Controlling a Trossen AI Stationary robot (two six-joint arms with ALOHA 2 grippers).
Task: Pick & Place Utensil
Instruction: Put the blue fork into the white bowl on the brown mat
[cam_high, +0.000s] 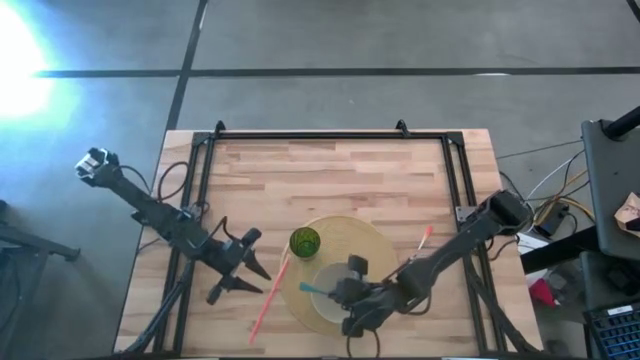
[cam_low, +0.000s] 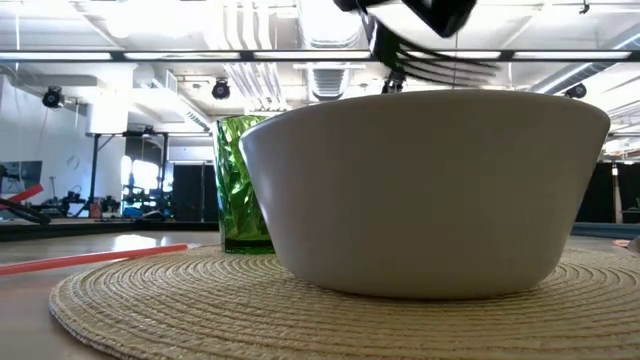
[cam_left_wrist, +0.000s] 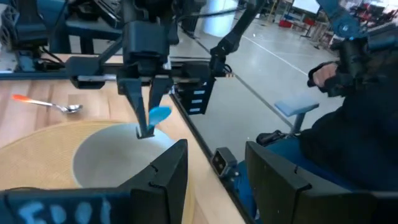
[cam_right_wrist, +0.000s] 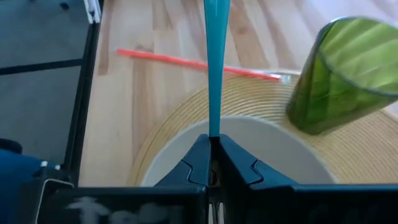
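A fork with a teal handle (cam_right_wrist: 214, 68) and metal tines (cam_low: 450, 68) hangs over the white bowl (cam_high: 325, 305), held by my right gripper (cam_right_wrist: 213, 146), which is shut on it. The bowl stands on a round woven placemat (cam_high: 375, 240). Next to the bowl, a green cup (cam_high: 305, 241) also stands on the mat. My left gripper (cam_high: 243, 280) is open above the table just left of the mat, and its fingers (cam_left_wrist: 168, 180) touch nothing. My right gripper pinches the fork's teal handle (cam_right_wrist: 214, 127) between its two fingers, coming slanting down from the table's right. The handle's free end (cam_high: 302, 288) sticks out toward the table's left. The fork is lifted clear, roughly level above the bowl.
An orange-handled spoon (cam_high: 422, 243) lies at the mat's right edge. A long thin orange stick (cam_high: 270, 295) lies on the wood left of the mat. A dark frame (cam_high: 330, 135) borders the table. A seated person (cam_left_wrist: 354, 93) is beyond the table's near side.
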